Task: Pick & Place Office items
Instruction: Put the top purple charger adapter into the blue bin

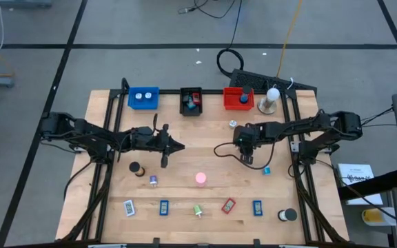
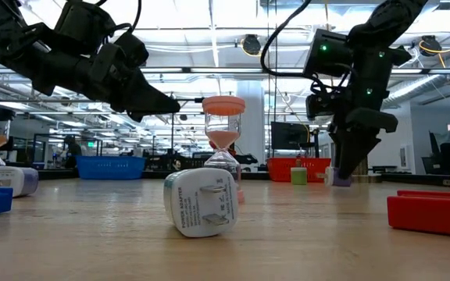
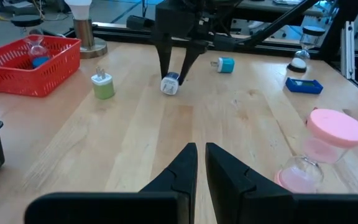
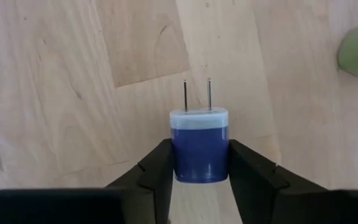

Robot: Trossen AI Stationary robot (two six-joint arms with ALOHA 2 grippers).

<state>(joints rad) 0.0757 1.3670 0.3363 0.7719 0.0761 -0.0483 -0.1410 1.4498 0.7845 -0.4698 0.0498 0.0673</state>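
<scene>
A small blue charger plug [image 4: 199, 140] with a white face and two metal prongs lies between the fingers of my right gripper [image 4: 201, 152], right of the table's middle [image 1: 248, 158]. The left wrist view shows it low at the wood [image 3: 169, 84]. My left gripper [image 1: 176, 146] hangs shut above the table's left middle, holding nothing [image 3: 201, 152]. Other office items lie loose: a black cylinder [image 1: 136, 167], a teal piece [image 1: 267, 169] and a row of flat pieces near the front edge [image 1: 164, 207]. My right gripper pinches the blue plug by its two opposite side faces [image 4: 180, 155], one finger on each. The fingers slant steeply down from above and lie along the body, and the prongs [image 4: 197, 96] point away from the wrist. The plug sits down at the tabletop.
Blue [image 1: 143, 98], black [image 1: 191, 101] and red [image 1: 238, 98] trays stand along the far edge, with the white ball-topped stand [image 1: 271, 100] beside them. A pink hourglass [image 1: 200, 179] stands mid-table. A green plug [image 3: 103, 86] lies near the front edge.
</scene>
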